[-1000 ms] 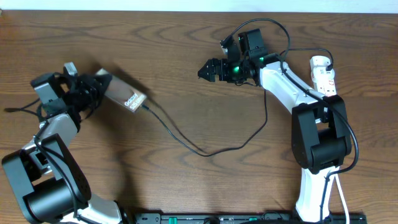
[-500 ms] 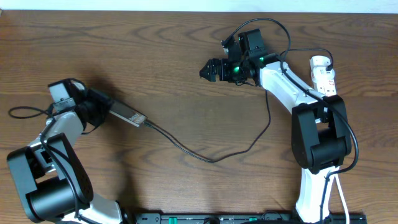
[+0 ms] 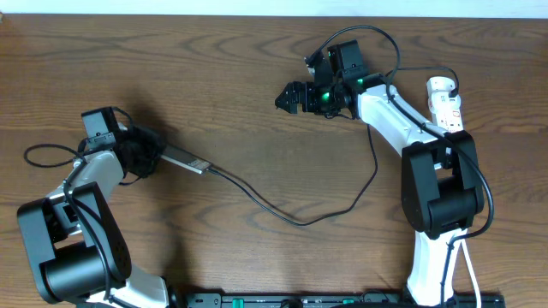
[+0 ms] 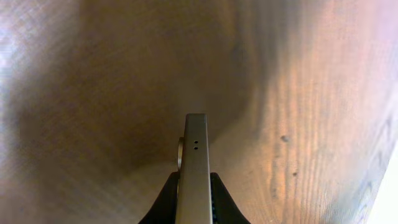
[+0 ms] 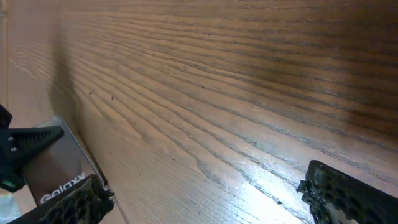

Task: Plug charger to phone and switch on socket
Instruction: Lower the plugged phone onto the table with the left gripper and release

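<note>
Currently, my left fingers (image 3: 147, 152) clamp the phone (image 3: 184, 160) on edge; right fingers (image 3: 282, 97), well apart from it, stand open.

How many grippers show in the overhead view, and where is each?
2. The left gripper is at the left, shut on the phone, with the charger cable running from the phone's free end. The right gripper is at upper centre, open and holding nothing.

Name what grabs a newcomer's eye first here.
At left, the left arm's fingers clamp a slim dark rectangular phone on its edge. A long thin black cable snakes from its end across the middle; a short white power strip lies at far right, and the right arm's fingers hang open, top centre.
</note>
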`<action>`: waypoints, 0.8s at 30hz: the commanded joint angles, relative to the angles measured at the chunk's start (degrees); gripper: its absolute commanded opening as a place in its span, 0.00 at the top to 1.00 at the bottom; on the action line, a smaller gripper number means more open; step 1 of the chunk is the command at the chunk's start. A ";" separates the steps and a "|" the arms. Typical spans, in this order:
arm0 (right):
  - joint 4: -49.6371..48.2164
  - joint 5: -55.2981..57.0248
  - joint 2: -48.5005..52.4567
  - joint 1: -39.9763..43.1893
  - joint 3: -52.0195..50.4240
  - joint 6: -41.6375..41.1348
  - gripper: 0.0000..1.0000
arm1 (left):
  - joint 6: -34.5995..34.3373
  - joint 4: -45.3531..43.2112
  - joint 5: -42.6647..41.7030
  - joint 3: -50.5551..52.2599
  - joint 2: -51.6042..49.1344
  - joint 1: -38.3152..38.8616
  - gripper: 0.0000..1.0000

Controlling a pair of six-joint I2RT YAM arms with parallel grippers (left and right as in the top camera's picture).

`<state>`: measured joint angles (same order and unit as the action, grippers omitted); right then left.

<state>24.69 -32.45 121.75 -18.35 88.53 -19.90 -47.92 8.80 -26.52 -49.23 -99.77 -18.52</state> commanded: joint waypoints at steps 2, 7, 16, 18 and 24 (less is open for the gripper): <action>0.20 0.59 -1.42 -0.17 0.44 1.16 0.01 | -2.14 1.18 2.12 -0.94 -3.06 0.13 0.93; 0.22 0.61 -1.42 -0.50 0.44 1.16 0.01 | -2.16 1.29 1.70 -0.94 -4.90 0.13 0.93; 0.24 0.63 -1.42 -0.50 0.44 1.11 0.01 | -2.03 1.46 1.73 -0.94 -5.05 0.13 0.70; 0.22 0.63 -1.42 -0.50 0.44 1.11 0.01 | -1.03 1.46 1.73 -0.94 -5.05 0.13 0.66; 0.22 0.63 -1.42 -0.50 0.44 1.11 0.01 | -0.59 3.08 1.75 -0.94 -5.05 0.13 0.55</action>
<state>24.84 -32.08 121.75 -18.46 88.53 -19.90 -49.28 9.39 -28.27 -51.37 -102.37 -18.52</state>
